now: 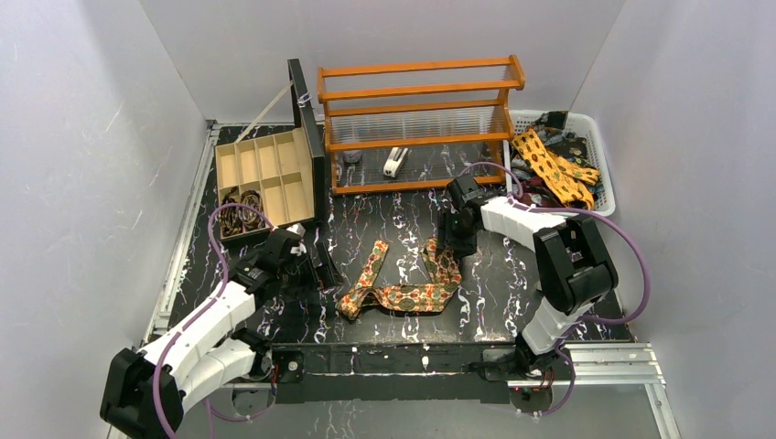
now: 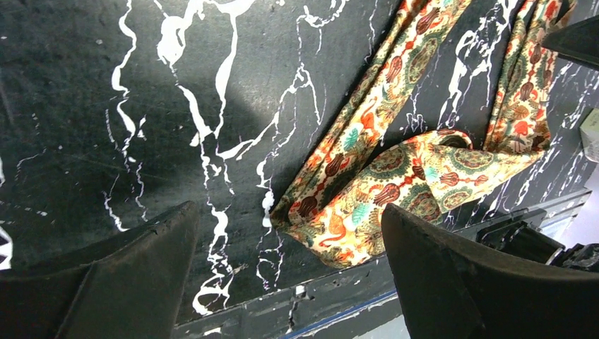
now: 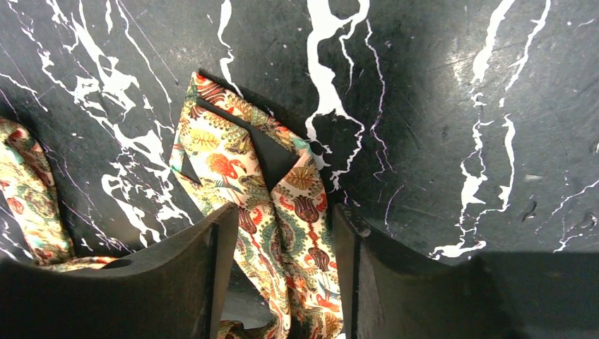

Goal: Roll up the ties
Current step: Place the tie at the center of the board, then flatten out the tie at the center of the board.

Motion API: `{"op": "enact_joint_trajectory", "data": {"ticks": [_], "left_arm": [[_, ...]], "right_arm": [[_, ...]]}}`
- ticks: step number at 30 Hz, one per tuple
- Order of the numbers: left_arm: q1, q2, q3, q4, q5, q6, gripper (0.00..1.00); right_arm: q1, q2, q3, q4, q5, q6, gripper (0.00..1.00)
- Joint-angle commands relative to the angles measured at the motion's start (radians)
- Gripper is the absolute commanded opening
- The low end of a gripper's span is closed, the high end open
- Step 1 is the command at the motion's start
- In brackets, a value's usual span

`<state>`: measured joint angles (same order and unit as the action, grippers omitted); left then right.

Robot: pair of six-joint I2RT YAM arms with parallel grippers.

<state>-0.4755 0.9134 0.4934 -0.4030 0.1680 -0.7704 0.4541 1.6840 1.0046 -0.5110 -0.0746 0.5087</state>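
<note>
Between the jaws of the right gripper lies the tie, pinched or not I cannot tell, while the left gripper gapes wide, tie just ahead.

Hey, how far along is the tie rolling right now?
Done: rolled ties sit in two compartments of the wooden organizer. In hand: the right pincer straddles one end of the patterned tie on the table, grip unclear; the left pincer hangs open near its fold. Left: that tie lies unrolled, and more ties wait in the white basket.
</note>
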Motion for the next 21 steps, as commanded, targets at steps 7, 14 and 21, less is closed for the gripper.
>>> {"op": "enact_joint_trajectory", "data": {"ticks": [7,14,21], "left_arm": [[-0.005,0.031,0.121,-0.162,-0.148,-0.027,0.98],[-0.005,-0.015,0.164,-0.210,-0.212,-0.029,0.98],[-0.004,-0.145,0.149,-0.305,-0.205,-0.025,0.98]], "right_arm": [[0.129,0.049,-0.017,-0.147,0.240,0.064,0.55],[0.225,0.085,-0.010,-0.111,0.365,0.110,0.45],[0.241,0.110,0.005,-0.078,0.466,0.083,0.09]]}}
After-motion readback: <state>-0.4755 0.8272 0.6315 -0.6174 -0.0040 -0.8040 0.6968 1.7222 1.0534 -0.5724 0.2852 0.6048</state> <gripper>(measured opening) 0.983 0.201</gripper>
